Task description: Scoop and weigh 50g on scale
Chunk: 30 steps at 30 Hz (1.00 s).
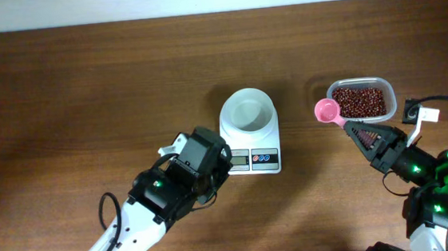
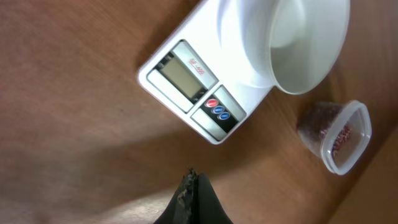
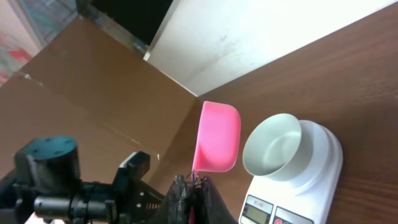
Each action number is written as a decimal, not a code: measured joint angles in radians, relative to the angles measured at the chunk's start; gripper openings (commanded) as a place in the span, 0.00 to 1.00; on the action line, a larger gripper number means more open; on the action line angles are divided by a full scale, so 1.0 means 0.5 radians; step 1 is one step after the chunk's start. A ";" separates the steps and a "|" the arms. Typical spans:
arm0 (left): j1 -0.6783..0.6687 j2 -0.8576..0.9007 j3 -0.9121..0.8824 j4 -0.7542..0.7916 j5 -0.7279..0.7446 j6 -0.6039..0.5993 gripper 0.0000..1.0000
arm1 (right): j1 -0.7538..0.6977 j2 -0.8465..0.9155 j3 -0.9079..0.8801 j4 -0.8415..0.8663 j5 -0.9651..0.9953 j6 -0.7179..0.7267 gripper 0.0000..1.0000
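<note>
The white scale (image 1: 252, 160) stands mid-table with its round white bowl (image 1: 248, 112) empty. Its display and red and blue buttons (image 2: 216, 109) face my left gripper (image 2: 193, 177), which is shut on nothing well above the table, a little short of the scale's front. In the overhead view the left gripper (image 1: 223, 159) sits at the scale's left front corner. The dark red beans (image 1: 358, 101) fill a clear tub. My right gripper (image 1: 361, 135) is shut on the handle of a pink scoop (image 1: 327, 111), which hangs beside the tub's left edge and looks empty. From the right wrist, the scoop (image 3: 217, 137) shows left of the bowl (image 3: 273, 146).
The clear tub (image 2: 336, 134) stands to the right of the scale on the brown wooden table (image 1: 85, 96). A white wall edge runs along the far side. My right arm's wrist camera and its bracket show right of the tub.
</note>
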 measured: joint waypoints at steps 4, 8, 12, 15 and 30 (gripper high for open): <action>-0.091 0.000 -0.007 0.448 -0.025 0.527 0.00 | 0.000 0.059 0.000 0.003 0.069 -0.028 0.04; -0.139 0.006 -0.007 0.515 0.031 1.187 0.00 | 0.000 0.060 0.000 0.002 0.085 -0.066 0.04; -0.149 0.161 0.001 0.352 0.084 1.602 0.00 | 0.000 0.060 0.000 0.003 0.237 -0.082 0.04; -0.151 0.403 0.036 0.233 0.092 1.794 0.00 | -0.001 0.060 0.007 -0.007 0.311 -0.085 0.04; -0.375 0.542 0.249 0.173 -0.103 2.043 0.08 | 0.003 0.069 1.085 -2.466 1.201 -1.143 0.04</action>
